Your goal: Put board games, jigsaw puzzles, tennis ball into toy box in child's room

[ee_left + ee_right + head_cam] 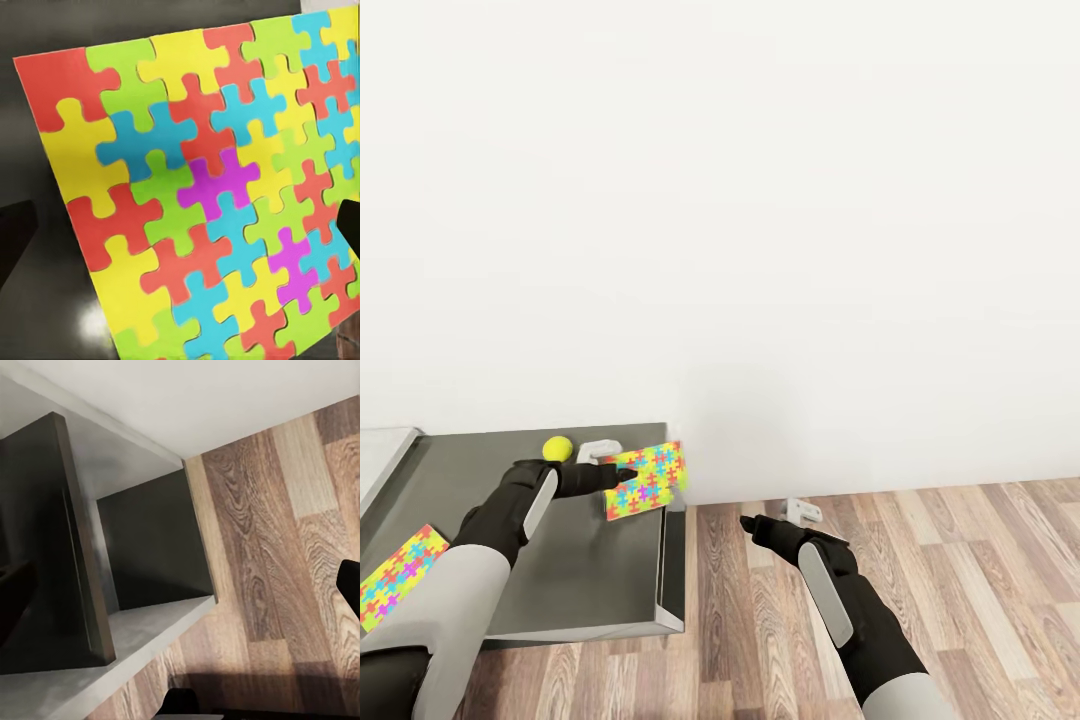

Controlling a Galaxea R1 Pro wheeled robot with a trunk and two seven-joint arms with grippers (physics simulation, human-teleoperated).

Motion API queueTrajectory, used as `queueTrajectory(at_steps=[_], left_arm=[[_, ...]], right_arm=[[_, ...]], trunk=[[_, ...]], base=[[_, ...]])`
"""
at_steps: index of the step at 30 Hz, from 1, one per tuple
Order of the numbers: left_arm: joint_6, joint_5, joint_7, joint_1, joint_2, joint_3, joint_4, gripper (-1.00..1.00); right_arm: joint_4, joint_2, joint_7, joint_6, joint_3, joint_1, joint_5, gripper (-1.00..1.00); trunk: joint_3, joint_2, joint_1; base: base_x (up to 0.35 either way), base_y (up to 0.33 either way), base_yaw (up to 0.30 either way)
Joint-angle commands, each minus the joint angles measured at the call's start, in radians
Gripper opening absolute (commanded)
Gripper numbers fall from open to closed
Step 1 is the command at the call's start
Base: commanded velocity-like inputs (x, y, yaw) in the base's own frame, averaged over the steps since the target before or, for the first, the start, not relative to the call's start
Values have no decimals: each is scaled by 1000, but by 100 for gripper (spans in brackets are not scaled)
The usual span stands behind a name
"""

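My left gripper is open over one jigsaw puzzle, a thin multicolour sheet at the far right corner of the dark grey table. In the left wrist view the same jigsaw puzzle is seen close up, with one finger at its edge. The tennis ball lies on the table just behind my left wrist. A second jigsaw puzzle lies flat at the table's near left. A corner of the light grey toy box shows at the far left. My right gripper hangs open over the floor.
A white wall stands close behind the table. The wood-plank floor stretches to the right of the table. Small white brackets are part of my grippers. The right wrist view looks at the table's side.
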Motion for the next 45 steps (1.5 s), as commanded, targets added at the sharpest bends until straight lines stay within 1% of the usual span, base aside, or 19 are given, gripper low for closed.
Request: queueTrajectory(at_steps=[1,20,29,41,45], left_arm=[[7,6,-7,-1,0,2,-1,100],[2,6,-23,-1,0,1,-1,100],[1,6,-51,-1,0,1,-1,100],[1,7,-64,-1,1,0,-1,100],[1,7,-90,-1,2,0,-1,100]], right_arm=[[-1,0,-10,3,1,-1,-11,100],[-1,0,-10,3,1,-1,-11,100],[-1,0,-10,4,0,-1,-11,100],[-1,0,-10,4,0,-1,-11,100],[-5,0,-10,4,0,-1,-11,100]], trunk=[[-2,-2,1],[-2,-2,1],[-2,-2,1],[-2,-2,1],[-2,-2,1]], base=[[0,0,0],[0,0,0],[0,0,0],[0,0,0],[0,0,0]])
